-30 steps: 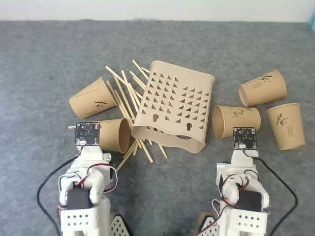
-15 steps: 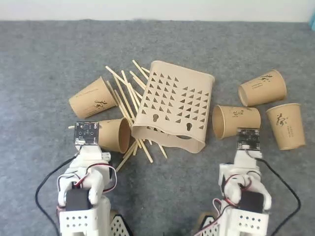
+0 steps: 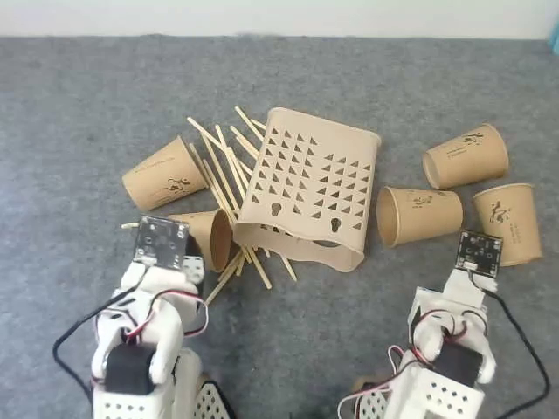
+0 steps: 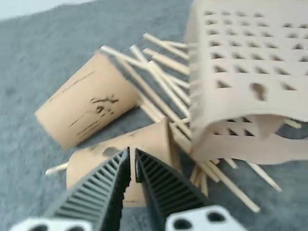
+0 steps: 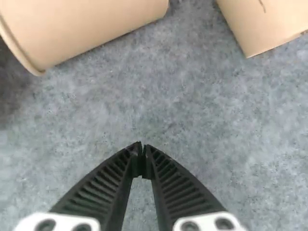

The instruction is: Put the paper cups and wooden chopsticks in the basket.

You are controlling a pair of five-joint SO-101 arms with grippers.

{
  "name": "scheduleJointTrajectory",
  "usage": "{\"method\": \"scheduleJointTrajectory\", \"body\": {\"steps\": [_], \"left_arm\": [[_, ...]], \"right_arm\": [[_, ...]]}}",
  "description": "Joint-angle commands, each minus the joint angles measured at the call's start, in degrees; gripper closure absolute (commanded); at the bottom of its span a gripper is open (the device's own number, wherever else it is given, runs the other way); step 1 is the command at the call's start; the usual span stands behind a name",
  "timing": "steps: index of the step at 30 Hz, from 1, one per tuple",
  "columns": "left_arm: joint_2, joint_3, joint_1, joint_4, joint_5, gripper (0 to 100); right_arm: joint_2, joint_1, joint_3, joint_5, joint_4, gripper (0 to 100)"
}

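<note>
The beige perforated basket (image 3: 314,188) lies tipped over mid-table, with wooden chopsticks (image 3: 225,175) fanned out beneath its left side. Two paper cups lie on their sides left of it, one farther back (image 3: 163,173) and one nearer (image 3: 208,237). Three more cups lie to the right (image 3: 419,215) (image 3: 465,155) (image 3: 508,223). My left gripper (image 4: 132,154) is shut and empty just above the nearer left cup (image 4: 149,142), near the basket (image 4: 250,72). My right gripper (image 5: 142,148) is shut and empty over bare carpet, short of two cups (image 5: 82,24) (image 5: 264,21).
Grey carpet (image 3: 87,105) covers the whole table. Bare room lies along the back, at the far left, and at the front between the two arms. A chopstick end (image 3: 129,225) pokes out left of the nearer left cup.
My right arm has swung to the right, from the middle right cup toward the gap beside the rightmost cup. My left arm has shifted slightly right and forward over the nearer left cup.
</note>
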Motion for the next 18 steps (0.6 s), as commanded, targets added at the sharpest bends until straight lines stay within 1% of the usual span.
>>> {"method": "scheduleJointTrajectory", "body": {"steps": [1, 3, 5, 8, 11, 15, 18], "left_arm": [[-0.5, -7.5, 5.5, 2.5, -0.9, 92], [-0.4, -9.5, 7.1, 3.3, -0.7, 86], [-0.4, -11.0, 9.6, 4.6, -0.3, 83], [3.4, -12.4, 13.0, 4.6, 0.4, 83], [12.0, -14.3, 15.6, 2.5, 0.4, 83], [24.5, -17.9, 16.5, -2.4, 0.2, 83], [31.5, -19.6, 16.5, -6.0, -0.2, 83]], "right_arm": [[-1.1, 0.4, 0.8, 0.7, -3.2, 99.1], [-1.1, 0.4, 1.0, 0.7, -3.7, 99.1], [-1.1, 0.4, 1.0, 0.7, -3.6, 99.1], [-1.1, 0.4, 1.1, 0.7, -3.6, 99.1], [-1.1, 0.4, 1.1, 0.7, -3.6, 99.1], [-1.1, 0.7, 1.1, 0.7, -3.6, 99.1], [-1.1, 0.7, 1.1, 0.7, -3.6, 99.1]]}}
